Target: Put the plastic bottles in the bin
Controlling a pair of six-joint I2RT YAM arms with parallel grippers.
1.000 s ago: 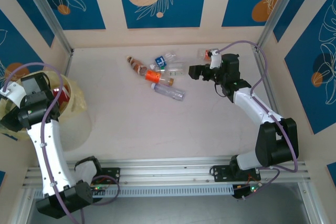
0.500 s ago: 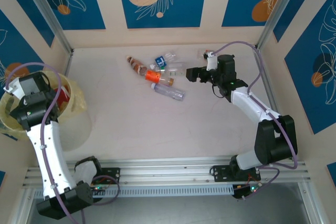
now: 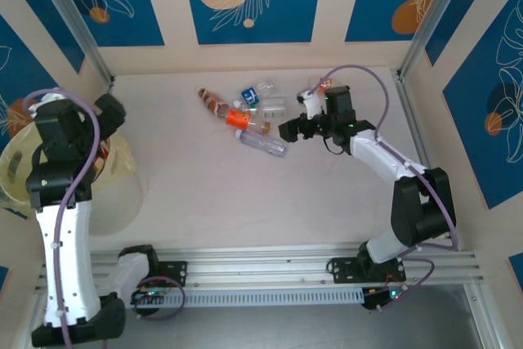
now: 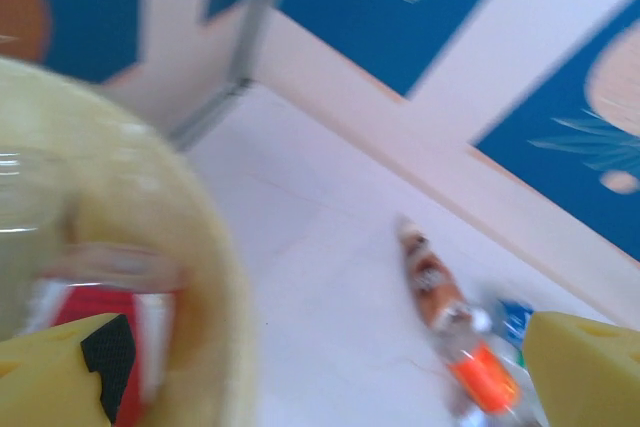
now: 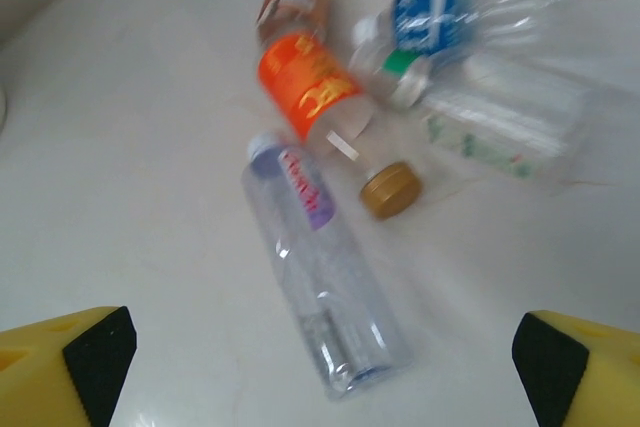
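Step in hand: reach for the next pick. This is a judgement from the pose, since no bottle is gripped.
Right gripper [image 3: 286,130]: jaws wide apart and empty, poised just beside the near end of the bottle cluster at mid-table.
Left gripper [image 3: 109,114]: pads spread wide with nothing between them, hanging over the far rim of the bin [image 3: 121,176].
Bin: stands at the table's left edge, well apart from the cluster; a red-labelled bottle [image 4: 92,319] shows through its open top.
Nearest target: the clear bottle [image 5: 325,277], lying flat and centred between the right fingers in the wrist view.
Neighbours: the orange-label bottle [image 5: 310,92] has its gold cap just beside the clear bottle's neck, with the blue-label bottle [image 5: 430,7] and green-cap bottle [image 5: 490,117] beyond.
Next move calls for: a descent astride the clear bottle's lower body — away from the gold cap — then a gentle close, as the thin wall likely crushes.
Progress: several bottles left on the table.
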